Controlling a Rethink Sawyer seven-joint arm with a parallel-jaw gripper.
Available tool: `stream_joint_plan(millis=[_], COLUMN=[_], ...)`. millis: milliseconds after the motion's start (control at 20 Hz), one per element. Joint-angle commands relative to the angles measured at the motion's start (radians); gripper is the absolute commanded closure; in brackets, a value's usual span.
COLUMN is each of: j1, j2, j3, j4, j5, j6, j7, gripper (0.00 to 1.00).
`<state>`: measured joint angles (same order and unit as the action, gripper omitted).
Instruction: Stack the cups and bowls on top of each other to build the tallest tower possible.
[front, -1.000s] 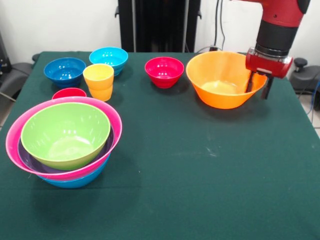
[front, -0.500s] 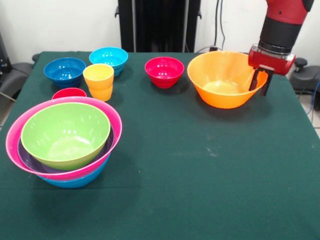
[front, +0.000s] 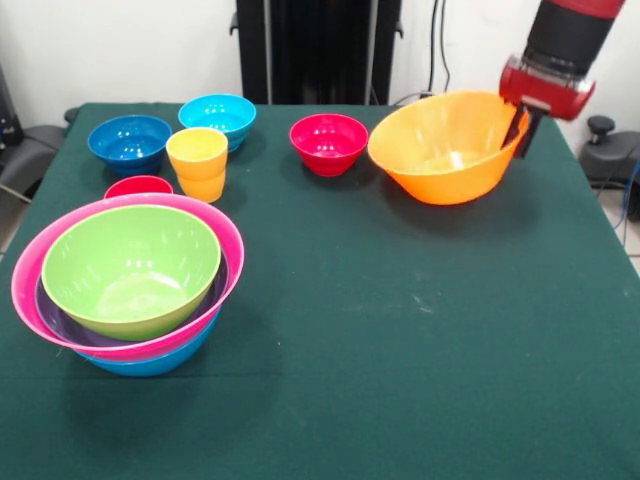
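Well, the gripper (front: 522, 128) pinches the rim of the orange bowl (front: 447, 150), which hangs tilted just above the cloth. Held by one edge, it could swing or slip before reaching the tower (front: 128, 283) across the table (front: 400, 360).

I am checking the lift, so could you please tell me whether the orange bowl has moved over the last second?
Yes. The orange bowl, gripped at its rim by the pincer, has risen and tilted, now sitting higher against the unmoved red bowl.
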<state>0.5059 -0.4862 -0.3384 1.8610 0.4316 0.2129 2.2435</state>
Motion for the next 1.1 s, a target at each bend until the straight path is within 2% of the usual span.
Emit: stream_joint_plan(millis=[50,300,400,550,800,1100], j1=[0.007,-0.093,-0.112,-0.165,-0.237,-0.352], j2=[-0.124,-0.200,-0.208,-0.255,-0.325,-0.356], j3=[-0.102,-0.073,-0.083,-0.048,-0.005,0.048], j4=[-0.154,-0.189,-0.217,-0.216,-0.249,-0.320], j5=[-0.005,-0.045,-0.064,-0.070,-0.090,-0.160], j6=[0.298,0.381,0.411,0.449,0.567,0.660], j7=[0.180,0.065,0.040,-0.004,-0.068,-0.210], gripper=[1.00,1.00,1.00,1.00,1.00,1.00])
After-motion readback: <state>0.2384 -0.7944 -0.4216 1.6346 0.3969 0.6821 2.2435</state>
